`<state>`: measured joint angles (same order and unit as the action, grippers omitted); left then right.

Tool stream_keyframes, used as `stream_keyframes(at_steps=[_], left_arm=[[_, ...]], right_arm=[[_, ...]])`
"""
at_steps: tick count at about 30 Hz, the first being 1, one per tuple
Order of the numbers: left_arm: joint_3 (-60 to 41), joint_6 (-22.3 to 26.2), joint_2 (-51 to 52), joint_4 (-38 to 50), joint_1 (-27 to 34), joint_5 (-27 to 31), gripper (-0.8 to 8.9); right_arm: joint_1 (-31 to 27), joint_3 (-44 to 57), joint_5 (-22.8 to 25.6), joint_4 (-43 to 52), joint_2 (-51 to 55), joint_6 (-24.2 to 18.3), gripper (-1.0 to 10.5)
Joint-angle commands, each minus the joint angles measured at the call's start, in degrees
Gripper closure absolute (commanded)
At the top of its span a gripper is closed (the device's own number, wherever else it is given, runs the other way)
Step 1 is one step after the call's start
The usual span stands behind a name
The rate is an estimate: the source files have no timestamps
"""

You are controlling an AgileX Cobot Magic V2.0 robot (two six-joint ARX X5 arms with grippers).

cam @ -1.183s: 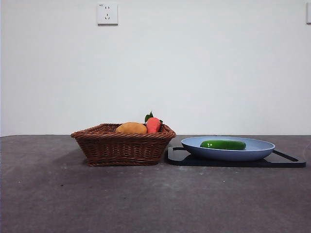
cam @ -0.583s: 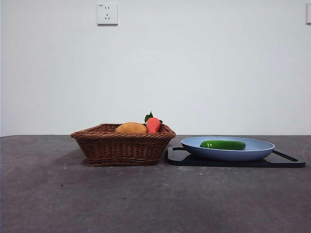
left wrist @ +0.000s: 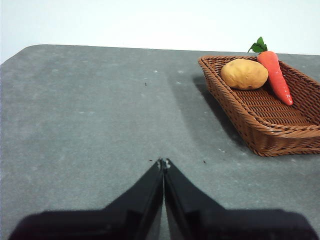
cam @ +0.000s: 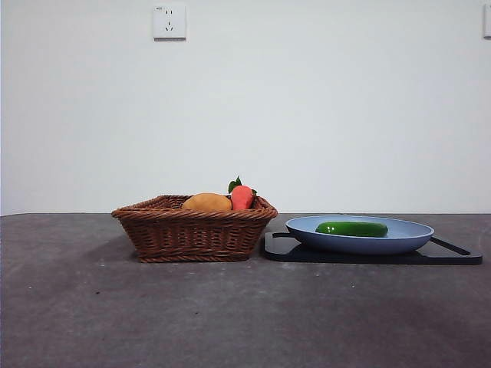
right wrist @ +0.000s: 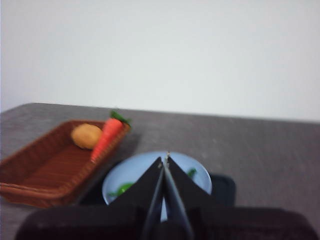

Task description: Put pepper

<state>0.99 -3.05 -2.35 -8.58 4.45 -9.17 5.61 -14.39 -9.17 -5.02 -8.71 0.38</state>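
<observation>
Front view: the pepper (cam: 352,228) lies lengthwise in a blue plate (cam: 414,239) on a black tray (cam: 453,255); a wicker basket (cam: 193,230) just beside the tray holds a potato (cam: 207,202) and a carrot (cam: 242,197); no arm shows.
Left wrist view: left gripper (left wrist: 163,162), fingers closed together, empty, over bare bench (left wrist: 90,110); basket to one side, plate out of sight.
Right wrist view: right gripper (right wrist: 164,159), fingers closed, empty, above the plate, hiding the pepper's middle; picture blurred.

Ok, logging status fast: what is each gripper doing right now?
Left gripper: shut, holding nothing.
Right gripper: shut, holding nothing, above the plate.
</observation>
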Motion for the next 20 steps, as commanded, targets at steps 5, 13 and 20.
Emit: stream_keyframes(at_steps=[5, 13, 20], left_arm=[[-0.6, -0.2, 0.2, 0.4, 0.2, 0.0, 8.05], [-0.6, -0.2, 0.2, 0.4, 0.2, 0.0, 8.05], [-0.6, -0.2, 0.2, 0.4, 0.2, 0.0, 8.05]], right_arm=[[0.0, 8.0, 3.6, 0.7, 5.6, 4.7, 9.4], [0.0, 13.8, 3.6, 0.7, 8.7, 7.3, 9.4], [0.0, 13.9, 3.6, -2.6, 8.7, 7.3, 9.4]])
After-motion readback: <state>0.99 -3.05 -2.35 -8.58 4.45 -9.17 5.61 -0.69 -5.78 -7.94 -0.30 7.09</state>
